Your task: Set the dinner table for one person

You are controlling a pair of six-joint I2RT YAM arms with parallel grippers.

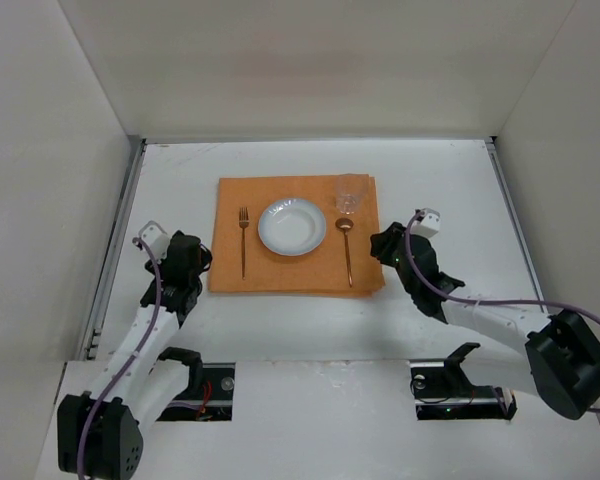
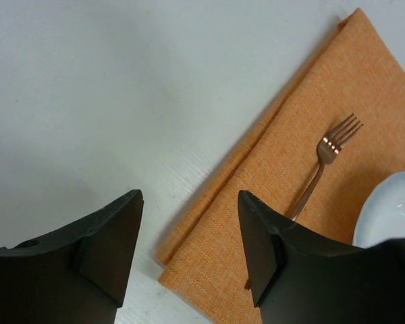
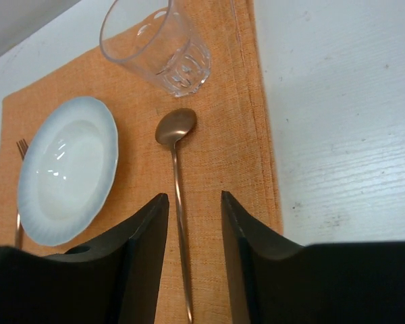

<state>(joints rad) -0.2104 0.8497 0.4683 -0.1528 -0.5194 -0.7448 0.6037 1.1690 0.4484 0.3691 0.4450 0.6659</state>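
Well, I count first. I see one orange placemat (image 1: 280, 278), and on it one white plate (image 1: 292, 226) in the middle, one copper-coloured fork (image 1: 244, 240) left of the plate, one spoon (image 1: 347, 250) of the same colour right of the plate, and one clear glass (image 1: 350, 194) upright at the far right corner, just beyond the bowl of the spoon. Fork and spoon lie parallel, with their heads to the far side. There are two arms, each with one end effector.

The surface (image 1: 450, 185) is a large white matte rectangle with thin metal rails along its left and right sides. It lies between pale walls, reaches from the arm bases to the far wall, and carries everything. The placemat sits near its middle. In the right wrist view I see small dark specks on the white.

The left end effector (image 2: 189, 209) is at the left edge of the placemat, near the near left corner, with its fingers wide apart and nothing between them. The right end effector (image 3: 194, 199) is at the right edge of the placemat. Its fingers stand apart with a narrower gap and grip nothing. In its wrist view the spoon handle shows through the gap, but the top view shows the spoon apart from it.
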